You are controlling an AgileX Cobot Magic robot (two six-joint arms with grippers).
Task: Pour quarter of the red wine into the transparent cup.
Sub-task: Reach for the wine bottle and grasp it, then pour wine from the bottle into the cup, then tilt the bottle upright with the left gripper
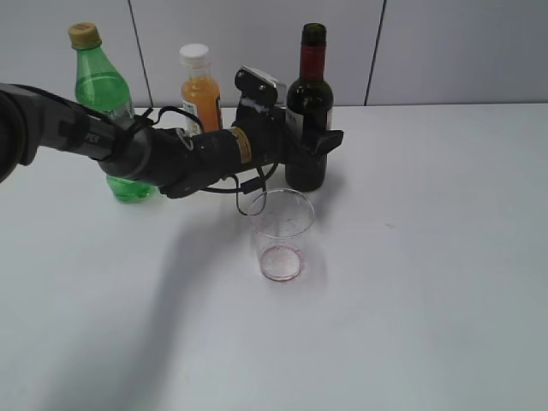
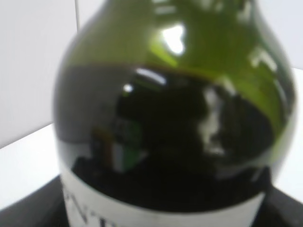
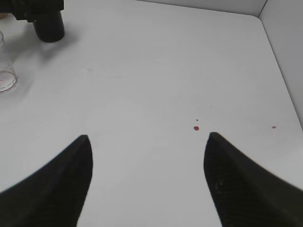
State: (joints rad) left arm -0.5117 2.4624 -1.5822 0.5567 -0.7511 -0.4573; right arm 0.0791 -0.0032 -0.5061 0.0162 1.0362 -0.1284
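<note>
Nearest the exterior camera stands the transparent cup (image 1: pixel 281 235), upright on the white table (image 1: pixel 428 282), a reddish stain at its base; otherwise it holds nothing visible; just behind it, close but apart, stands the wine bottle (image 1: pixel 309 107), upright, uncapped, red foil on the neck; the left gripper (image 1: pixel 318 142) reaches in from the left at label height, one finger visible across the bottle's front, the arm's black body trailing cables; from the left wrist view the bottle's dark shoulder fills the frame, the red wine (image 2: pixel 165 142) level showing as a line just below the shoulder, white label (image 2: pixel 161 213) at the bottom edge; dark finger surfaces sit at both lower corners hard against the glass, so the jaws appear clamped on the bottle; bottle base rests on the table, no tilt; behind the arm, an orange juice bottle (image 1: pixel 199 86) with white cap and, further left, a green plastic bottle (image 1: pixel 104 94) with yellowish cap, both upright by the back wall; right gripper (image 3: pixel 147 142) hangs over bare table, well apart from the cup, fingers spread wide with nothing between; a few small red drops (image 3: pixel 196 128) on the table beneath it
</note>
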